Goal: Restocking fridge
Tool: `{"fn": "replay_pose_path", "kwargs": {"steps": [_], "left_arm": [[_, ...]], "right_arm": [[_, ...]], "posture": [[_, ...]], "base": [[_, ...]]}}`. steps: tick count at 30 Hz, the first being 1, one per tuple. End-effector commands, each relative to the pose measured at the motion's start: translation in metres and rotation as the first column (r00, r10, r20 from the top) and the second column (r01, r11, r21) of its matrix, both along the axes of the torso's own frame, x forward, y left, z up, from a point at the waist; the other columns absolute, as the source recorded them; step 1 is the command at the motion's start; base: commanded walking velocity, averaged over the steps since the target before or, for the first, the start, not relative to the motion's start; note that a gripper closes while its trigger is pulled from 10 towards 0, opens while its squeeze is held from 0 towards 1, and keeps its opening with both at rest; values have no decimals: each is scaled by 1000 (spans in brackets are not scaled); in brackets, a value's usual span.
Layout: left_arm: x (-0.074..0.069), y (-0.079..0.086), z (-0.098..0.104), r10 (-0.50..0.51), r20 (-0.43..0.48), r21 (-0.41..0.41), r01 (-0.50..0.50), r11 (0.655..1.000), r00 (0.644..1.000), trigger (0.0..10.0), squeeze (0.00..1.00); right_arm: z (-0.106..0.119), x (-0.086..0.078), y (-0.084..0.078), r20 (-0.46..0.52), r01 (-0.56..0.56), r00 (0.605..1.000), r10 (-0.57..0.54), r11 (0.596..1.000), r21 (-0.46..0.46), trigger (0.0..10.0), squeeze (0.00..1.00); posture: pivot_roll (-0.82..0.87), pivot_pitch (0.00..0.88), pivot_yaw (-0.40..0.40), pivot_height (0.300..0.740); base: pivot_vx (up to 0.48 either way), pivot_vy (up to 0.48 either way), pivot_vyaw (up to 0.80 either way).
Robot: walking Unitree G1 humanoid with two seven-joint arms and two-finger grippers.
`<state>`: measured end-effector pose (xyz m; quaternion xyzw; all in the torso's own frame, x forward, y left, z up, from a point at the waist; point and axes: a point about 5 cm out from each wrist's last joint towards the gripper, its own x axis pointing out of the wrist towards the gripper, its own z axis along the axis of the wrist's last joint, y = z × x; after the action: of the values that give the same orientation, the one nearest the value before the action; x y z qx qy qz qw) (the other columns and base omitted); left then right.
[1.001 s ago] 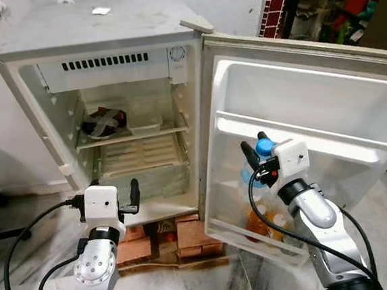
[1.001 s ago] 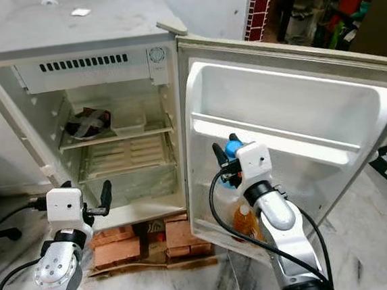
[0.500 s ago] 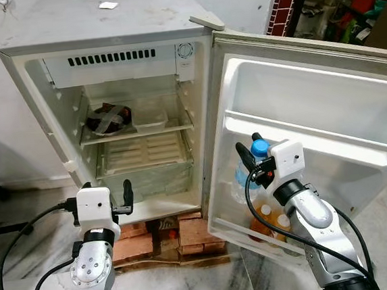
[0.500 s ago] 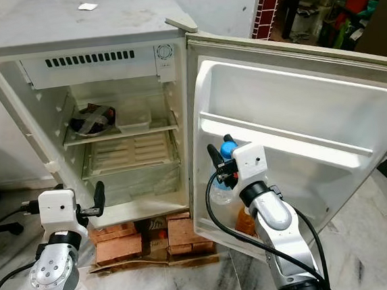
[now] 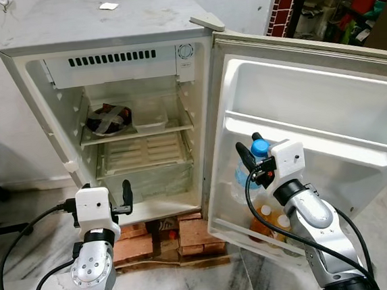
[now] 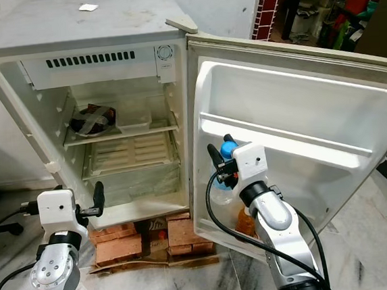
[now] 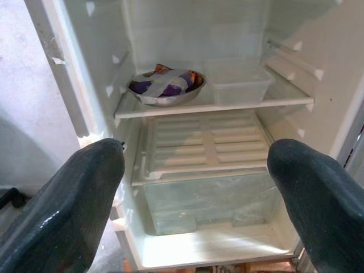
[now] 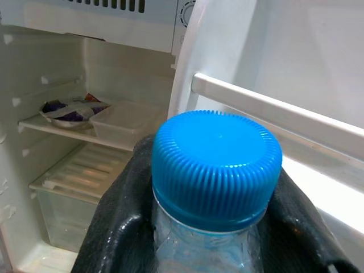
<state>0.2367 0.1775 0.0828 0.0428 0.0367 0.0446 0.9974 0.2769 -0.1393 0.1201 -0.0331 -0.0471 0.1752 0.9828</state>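
Left eye view: fridge (image 5: 102, 31) stands with its door (image 5: 326, 106) swung wide to the robot's right. On the fridge's upper shelf (image 5: 138, 132), a foil-covered bowl (image 5: 107, 118) sits beside a clear lidded container (image 5: 149, 117). Below the shelf, the crisper drawer (image 5: 149, 179). Right tool (image 5: 249, 155) is at the door's inner side, fingers clamped on the neck of a water bottle (image 5: 248, 171) with a blue cap (image 5: 259, 146); the bottle is over the door's lower bin (image 5: 222, 225), where orange-filled bottles (image 5: 268, 218) stand. Left tool (image 5: 126, 191) is held low in front of the fridge's open compartment, holding nothing. Bricks (image 5: 188, 235) lie under the fridge.

Right eye view: same layout. A small white scrap (image 6: 87, 6) lies on the fridge top.

Left wrist view: left tool's two fingers (image 7: 62, 210) spread wide, nothing between them. Beyond them the fridge interior: bowl on the shelf, container just beside it, ribbed drawer cover (image 7: 205, 142) beneath.

Right wrist view: blue cap close up, black fingers (image 8: 119, 227) pressed against the bottle neck on both sides. Door rail (image 8: 273, 114) just behind the cap.
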Motion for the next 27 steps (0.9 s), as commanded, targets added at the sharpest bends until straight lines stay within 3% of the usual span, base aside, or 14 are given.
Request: {"fn": "replay_pose_path", "kwargs": {"steps": [1, 9, 27], "left_arm": [[2, 0, 5, 6, 14, 1, -6, 1000, 1000, 10000, 0], [2, 0, 4, 12, 9, 2, -12, 1000, 1000, 10000, 0], [2, 1, 3, 18, 6, 12, -18, 1000, 1000, 10000, 0]], "right_arm": [[6, 3, 1, 26, -4, 1000, 4, 1000, 5, 10000, 0], [6, 3, 3, 23, -13, 1000, 13, 1000, 8, 10000, 0], [6, 4, 5, 23, -20, 1000, 20, 1000, 9, 10000, 0]], "posture": [[81, 15, -61, 740], [80, 17, -63, 740], [80, 16, -62, 625]], "base": [[0, 0, 0], [0, 0, 0], [0, 0, 0]]}}
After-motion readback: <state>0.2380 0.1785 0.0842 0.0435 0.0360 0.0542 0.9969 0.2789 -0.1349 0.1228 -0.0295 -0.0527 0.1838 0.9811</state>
